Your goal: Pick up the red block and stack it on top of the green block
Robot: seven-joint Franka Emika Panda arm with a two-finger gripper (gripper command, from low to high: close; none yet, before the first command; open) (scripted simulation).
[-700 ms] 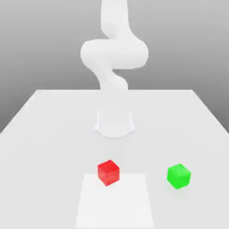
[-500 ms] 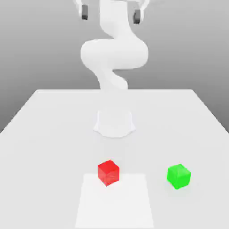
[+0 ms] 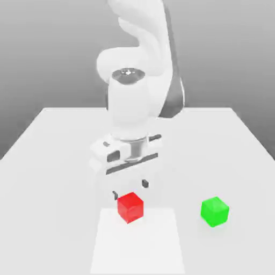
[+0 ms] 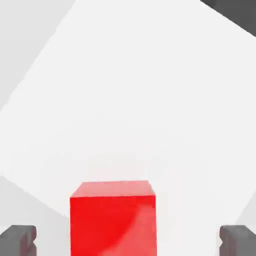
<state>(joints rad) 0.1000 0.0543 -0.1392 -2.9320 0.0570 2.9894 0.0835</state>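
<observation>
The red block rests on the white table, at the far edge of a paler square patch. The green block sits apart from it toward the exterior view's right, at about the same depth. My gripper hangs just above and slightly behind the red block, open, with one dark fingertip on each side. In the hand view the red block lies between the two fingertips, with wide gaps on both sides and no contact. My gripper holds nothing.
A paler square patch marks the table's near middle. The white arm towers directly behind the red block. The table's side edges slant outward at both sides of the exterior view.
The hand has come down from high over the table to just above the red block, fingers still wide. Neither block has moved.
</observation>
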